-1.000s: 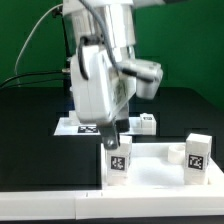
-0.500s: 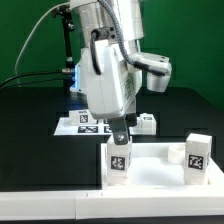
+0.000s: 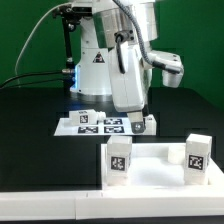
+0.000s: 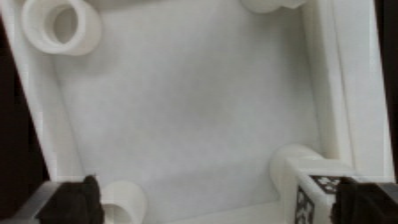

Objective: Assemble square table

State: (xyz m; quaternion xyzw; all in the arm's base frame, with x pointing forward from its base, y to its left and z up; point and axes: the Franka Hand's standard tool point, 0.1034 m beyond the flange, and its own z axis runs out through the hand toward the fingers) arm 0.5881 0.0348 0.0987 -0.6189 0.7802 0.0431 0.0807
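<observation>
The square tabletop [image 3: 150, 172] lies rim up on the black table [image 3: 30, 140], toward the front of the exterior view. Two legs stand upright in its corner sockets, one at the exterior view's left [image 3: 118, 160] and one at its right [image 3: 197, 152]. The wrist view looks down into the slab and shows an empty socket [image 4: 63, 25] on the opposite side. A loose leg [image 3: 149, 123] rests behind the slab, on top of the marker board [image 3: 75, 128]. The jaws hang over the slab, released and gripping nothing. A later step is probably fetching that leg. The jaws should come straight down, centred on its body, and close squarely so it stays true for the socket. The marker board's edge and the slab's back rim crowd the pick. Open table lies toward the exterior view's left, and the white bar [image 3: 40, 205] in front is well clear.
</observation>
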